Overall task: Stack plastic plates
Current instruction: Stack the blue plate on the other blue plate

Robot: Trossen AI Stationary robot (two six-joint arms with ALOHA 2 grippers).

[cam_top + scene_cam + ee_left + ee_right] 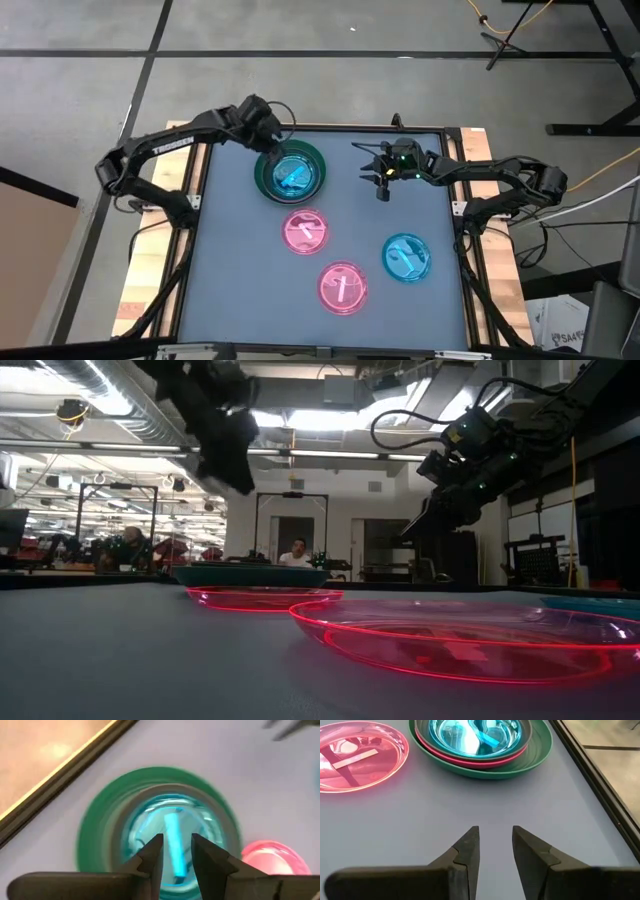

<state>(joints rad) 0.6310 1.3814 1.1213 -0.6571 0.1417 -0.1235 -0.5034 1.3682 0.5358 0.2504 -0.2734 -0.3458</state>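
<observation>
A stack stands at the table's far middle: the large dark green plate at the bottom, a solid pink and a dark grey rim above it, translucent cyan on top. Two translucent pink plates and one cyan plate lie singly on the table. My left gripper hovers open above the stack, raised clear of it in the low view. My right gripper is open over bare table right of the stack, touching nothing.
The grey table top is framed by a dark raised edge, with wooden boards outside it. Bare table lies between the stack and the right gripper and along the near edge. In the low view a person sits in the room far behind the table.
</observation>
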